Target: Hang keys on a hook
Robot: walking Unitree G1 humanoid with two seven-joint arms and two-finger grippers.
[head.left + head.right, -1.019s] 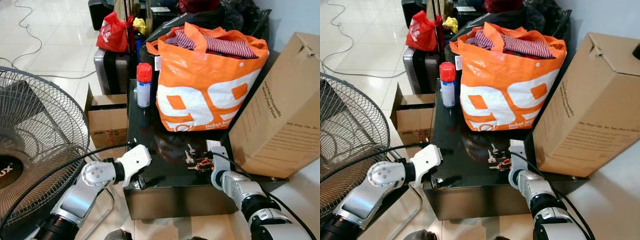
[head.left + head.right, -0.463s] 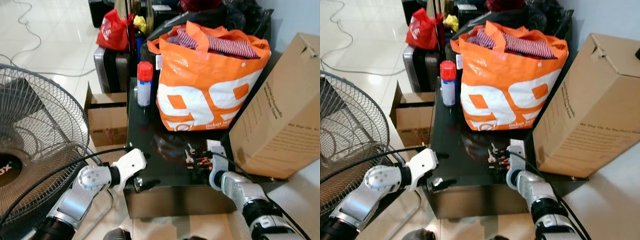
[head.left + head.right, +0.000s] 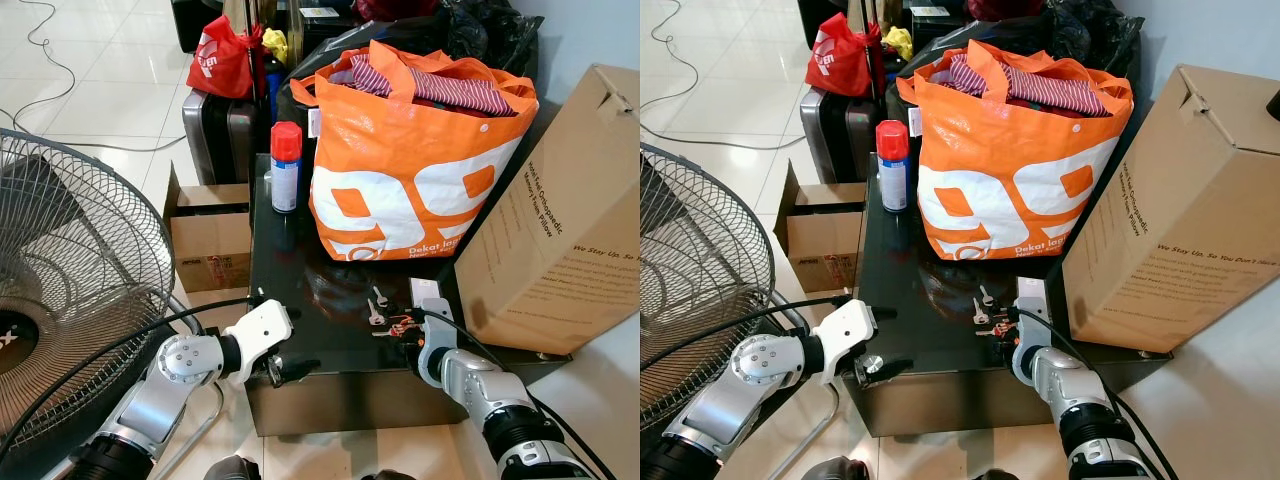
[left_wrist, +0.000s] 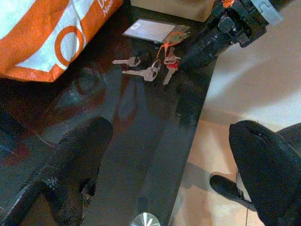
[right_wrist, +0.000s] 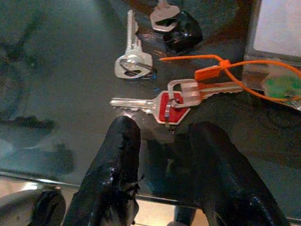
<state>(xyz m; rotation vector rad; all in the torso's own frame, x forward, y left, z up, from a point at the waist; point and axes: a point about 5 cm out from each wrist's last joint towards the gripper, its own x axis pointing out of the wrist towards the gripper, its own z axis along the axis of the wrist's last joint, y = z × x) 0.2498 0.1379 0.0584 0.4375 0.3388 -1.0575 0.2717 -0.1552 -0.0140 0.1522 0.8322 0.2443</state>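
A big wire fan stands at nine o'clock of the scene, and a tall cardboard box at three o'clock. Between them is the black glossy desk, with an orange shopping bag full of clothes towards twelve o'clock and a red-capped spray can just beside it at its ten o'clock. A smaller open carton sits on the floor by the desk.

The left end effector hangs at the desk's near corner, at seven o'clock, fingers spread wide and released.

The right end effector hovers low over the desk at five o'clock, fingers slightly parted, gripping nothing.

The keys, one red-headed with an orange tag loop, lie flat on the desk just ahead of its fingertips.
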